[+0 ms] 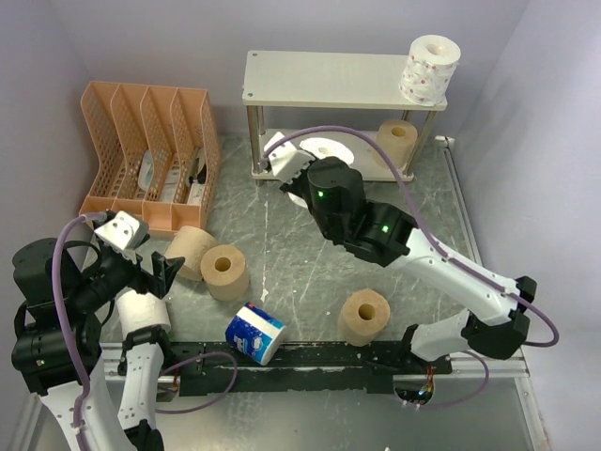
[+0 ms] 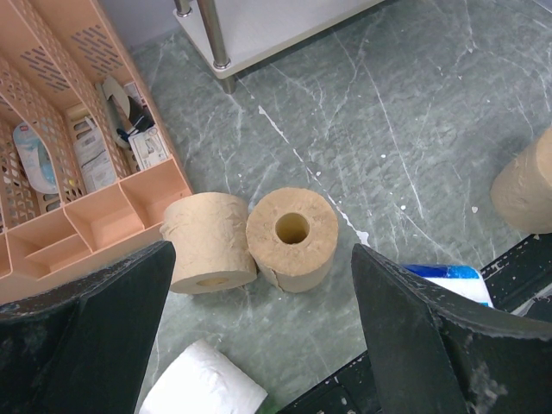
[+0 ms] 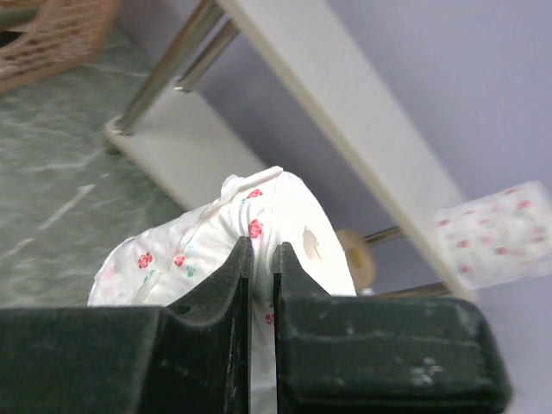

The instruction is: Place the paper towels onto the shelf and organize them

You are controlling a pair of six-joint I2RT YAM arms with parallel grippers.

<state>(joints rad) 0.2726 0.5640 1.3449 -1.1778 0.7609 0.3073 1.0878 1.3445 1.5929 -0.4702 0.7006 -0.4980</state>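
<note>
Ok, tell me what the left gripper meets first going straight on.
Probably the upright tan-brown roll, centred between the fingers of the open left gripper; the tipped tan-brown roll sits just left of it. Depth is unclear.

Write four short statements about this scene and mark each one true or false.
1. The right claw is shut on a white paper towel roll with red flower print. True.
2. The left claw is shut. False: it is open and empty above a tan-brown roll with a hollow core.
3. A white roll with pinkish print stands on the off-white top board of the metal-legged shelf. True.
4. The blue-and-white wrapped roll lies on that top board. False: it lies on the green marbled table.
</note>
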